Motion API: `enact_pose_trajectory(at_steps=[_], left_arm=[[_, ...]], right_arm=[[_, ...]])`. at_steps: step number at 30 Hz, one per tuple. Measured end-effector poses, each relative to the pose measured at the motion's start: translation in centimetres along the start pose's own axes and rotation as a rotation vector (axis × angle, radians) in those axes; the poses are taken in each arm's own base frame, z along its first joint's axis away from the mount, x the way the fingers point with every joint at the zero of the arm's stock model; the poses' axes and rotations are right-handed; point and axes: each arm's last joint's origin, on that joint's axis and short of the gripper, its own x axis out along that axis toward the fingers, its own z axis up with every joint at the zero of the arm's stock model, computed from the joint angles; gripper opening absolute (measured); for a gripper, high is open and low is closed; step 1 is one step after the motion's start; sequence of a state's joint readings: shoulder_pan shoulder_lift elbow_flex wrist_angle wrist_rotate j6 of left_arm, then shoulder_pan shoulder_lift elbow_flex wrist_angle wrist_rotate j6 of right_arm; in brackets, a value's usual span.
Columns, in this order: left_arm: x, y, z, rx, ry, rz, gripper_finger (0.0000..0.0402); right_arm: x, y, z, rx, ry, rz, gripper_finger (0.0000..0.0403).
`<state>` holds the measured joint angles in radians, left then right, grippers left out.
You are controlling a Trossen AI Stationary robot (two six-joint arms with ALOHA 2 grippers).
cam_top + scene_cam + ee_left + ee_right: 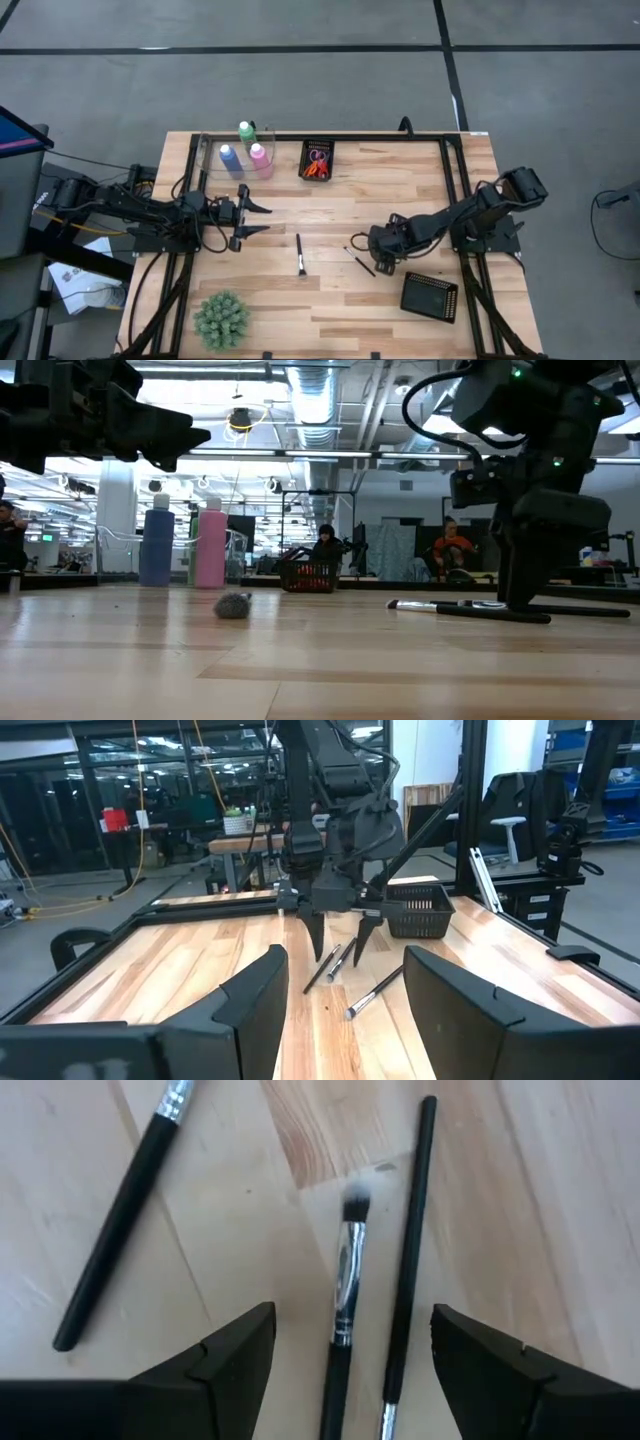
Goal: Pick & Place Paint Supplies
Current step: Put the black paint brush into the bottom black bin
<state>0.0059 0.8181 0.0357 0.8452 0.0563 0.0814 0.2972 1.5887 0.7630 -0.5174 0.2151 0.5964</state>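
While we are scanning the bench (400, 190) from its left, our left claw (262, 218) is hanging spread and empty beside the three bottles (246, 152); one brush (300, 254) is lying mid-bench, and our right claw (345, 1355) is hovering released over two more brushes (347, 1280).

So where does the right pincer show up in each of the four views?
High: right pincer right of centre, over two thin brushes.
Low: at right, down at the tabletop.
Left wrist: centre, tips down.
Right wrist: its own open fingers at the bottom.
Shared landmark: the brushes beneath it.
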Motion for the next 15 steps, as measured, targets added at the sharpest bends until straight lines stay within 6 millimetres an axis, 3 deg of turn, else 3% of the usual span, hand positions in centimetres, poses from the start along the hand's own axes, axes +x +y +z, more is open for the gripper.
enact_pose_trajectory(at_steps=[15], left_arm=[[0.0,0.0,-0.1,0.000,0.009,-0.001,0.0191]], right_arm=[[-1.0,1.9,-0.2,0.017,-0.046,-0.009,0.0249]])
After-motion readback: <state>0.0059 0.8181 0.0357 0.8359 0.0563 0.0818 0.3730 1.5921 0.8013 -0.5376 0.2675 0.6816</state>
